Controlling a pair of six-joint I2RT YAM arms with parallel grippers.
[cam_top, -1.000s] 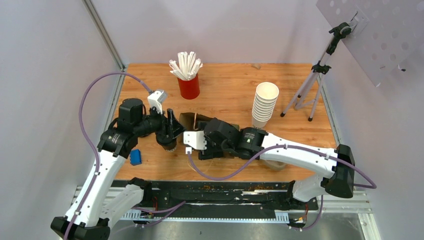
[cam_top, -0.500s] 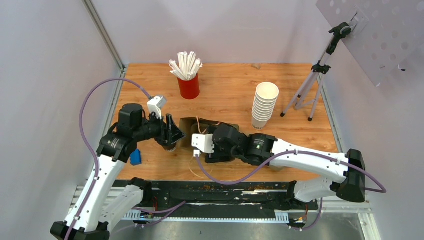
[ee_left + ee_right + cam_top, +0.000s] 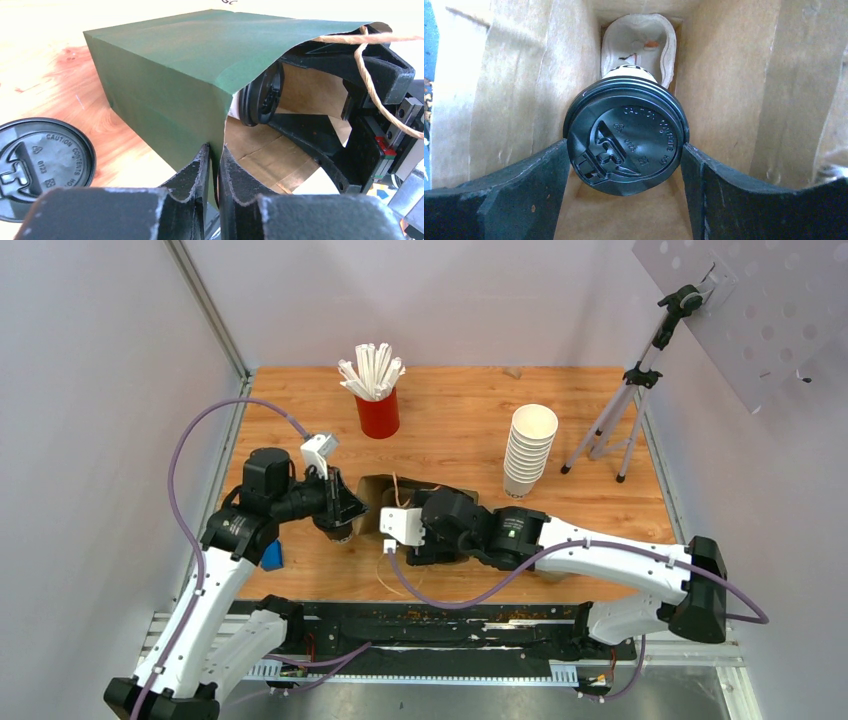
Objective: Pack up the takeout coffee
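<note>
Sliding the cup deeper into the bag looks like the step in hand. The wood surface carries a green paper bag standing upright, mouth facing up. L claw is pinched together on the bag's mouth edge, paper betw. its fingers. That's a good anchor: hold firm so the bag doesn't skate w/ the push. R claw is inside the mouth, clamped either side of the takeout coffee, which is held tilted, black lid facing out, base toward the closed end. Push straight along the bag's axis, slow. No extra squeeze: a paper cup prob. crushes and the lid could pop. A white crumpled item sits at the far end, can't tell what, so ease up near it. The twine handle hangs by the R claw: snag risk on exit. The other lidded cup on the surface beside the bag: ignore.
</note>
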